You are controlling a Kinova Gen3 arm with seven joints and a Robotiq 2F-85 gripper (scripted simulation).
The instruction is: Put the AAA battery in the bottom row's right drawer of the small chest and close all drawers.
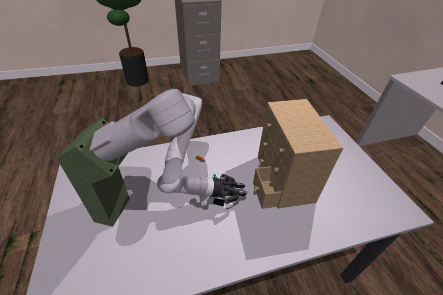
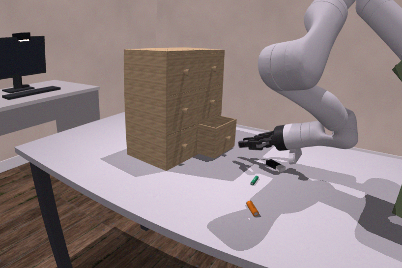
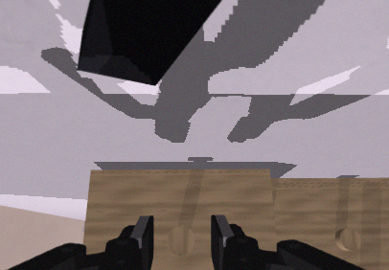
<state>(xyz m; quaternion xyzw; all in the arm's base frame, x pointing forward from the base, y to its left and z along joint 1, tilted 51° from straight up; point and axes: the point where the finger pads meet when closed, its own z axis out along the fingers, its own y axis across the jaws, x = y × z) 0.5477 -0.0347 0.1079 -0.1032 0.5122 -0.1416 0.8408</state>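
Observation:
The small wooden chest (image 1: 300,148) stands on the right part of the white table. Its bottom-row right drawer (image 2: 216,134) is pulled partly out; the other drawers sit flush. My gripper (image 2: 246,144) lies level and low over the table, a short way in front of that drawer and apart from it. It is partly open and empty. In the wrist view the drawer's knob (image 3: 179,239) shows beyond the gap between my fingers. The small green AAA battery (image 2: 254,180) lies on the table beside my wrist, and also shows in the top view (image 1: 215,175).
A larger orange battery (image 2: 252,208) lies on the table further from the chest. A small black block (image 2: 272,164) lies under my wrist. The arm's green base (image 1: 92,173) stands at the table's left.

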